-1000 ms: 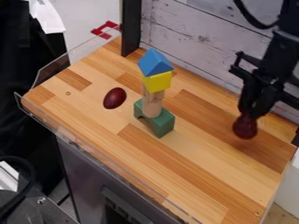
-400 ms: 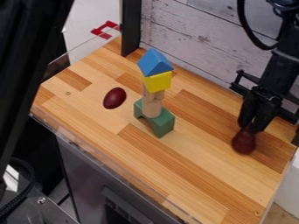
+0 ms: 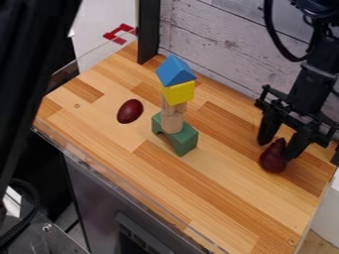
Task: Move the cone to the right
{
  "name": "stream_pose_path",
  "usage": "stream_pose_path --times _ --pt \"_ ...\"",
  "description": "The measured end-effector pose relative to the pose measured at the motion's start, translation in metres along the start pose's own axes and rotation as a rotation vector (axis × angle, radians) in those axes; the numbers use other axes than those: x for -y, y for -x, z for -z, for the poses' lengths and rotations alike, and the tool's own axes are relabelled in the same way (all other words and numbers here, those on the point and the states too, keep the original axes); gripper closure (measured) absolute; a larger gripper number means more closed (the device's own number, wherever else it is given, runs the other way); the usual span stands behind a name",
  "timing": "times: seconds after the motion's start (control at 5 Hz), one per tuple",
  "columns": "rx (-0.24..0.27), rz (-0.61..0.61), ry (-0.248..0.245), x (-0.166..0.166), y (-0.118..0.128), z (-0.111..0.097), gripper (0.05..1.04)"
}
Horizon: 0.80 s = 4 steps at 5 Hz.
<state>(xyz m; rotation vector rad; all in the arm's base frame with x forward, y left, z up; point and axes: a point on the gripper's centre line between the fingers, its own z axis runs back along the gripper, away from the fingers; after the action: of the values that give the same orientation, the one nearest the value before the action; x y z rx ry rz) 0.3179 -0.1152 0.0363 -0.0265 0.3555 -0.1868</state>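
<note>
One dark red cone point(image 3: 273, 159) points its narrow end up, long axis leaning slightly right, between and below the widely parted tips of the pincer point(image 3: 277, 149), which grips nothing.

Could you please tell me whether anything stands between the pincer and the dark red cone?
Nothing visible does: the pincer is open right at the dark red cone. The block tower stands off to the picture's left, outside that gap.
</note>
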Motion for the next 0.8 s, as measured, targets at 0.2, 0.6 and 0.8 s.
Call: stream_pose_path --times 0.2,0.6,0.8 --pt "0.087 -0.030 0.001 0.001 0.016 -0.025 0.095" --pt "0.177 -0.080 -0.018 -0.002 0.065 -0.054 0.083" --pt "0.157 -0.100 -0.019 -0.006 0.082 -0.044 0.083"
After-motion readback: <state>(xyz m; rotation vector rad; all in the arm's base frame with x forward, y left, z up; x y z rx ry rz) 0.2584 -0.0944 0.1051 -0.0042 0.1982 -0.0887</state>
